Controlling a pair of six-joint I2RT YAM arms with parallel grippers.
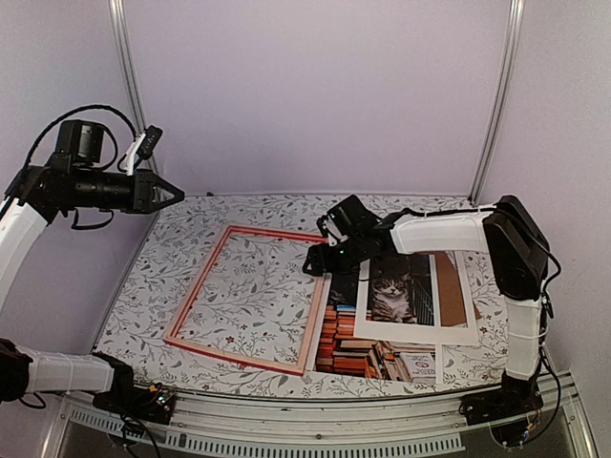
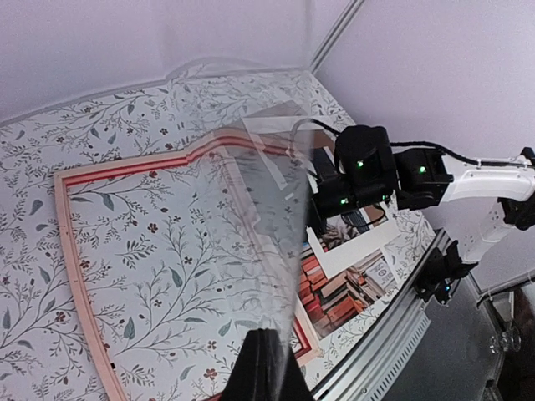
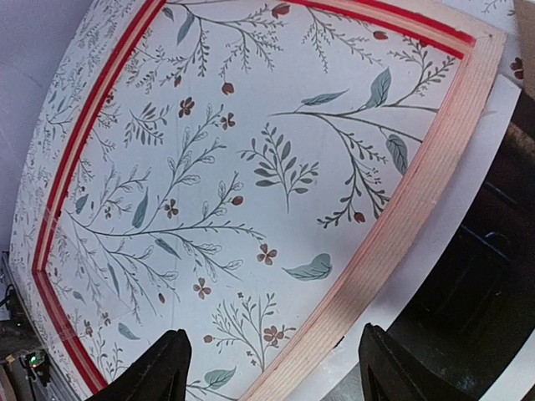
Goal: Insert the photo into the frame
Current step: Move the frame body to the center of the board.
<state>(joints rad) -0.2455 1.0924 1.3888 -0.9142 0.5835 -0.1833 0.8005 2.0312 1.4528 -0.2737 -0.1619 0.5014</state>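
the frame (image 1: 239, 355), thin-railed, red with pale wood sides, is being seen lying flat and empty at left of centre; the photo (image 1: 346, 345), a tabby cat above stacked books, is being seen lying face up, partly covered, against its right rail.

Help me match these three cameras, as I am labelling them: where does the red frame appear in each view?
Top external: the frame lies flat, left of centre.
Left wrist: left and centre, its right part seen through the clear sheet.
Right wrist: fills most of the picture, one pale rail slanting down the right.
Shared landmark: the floral tablecloth inside it.
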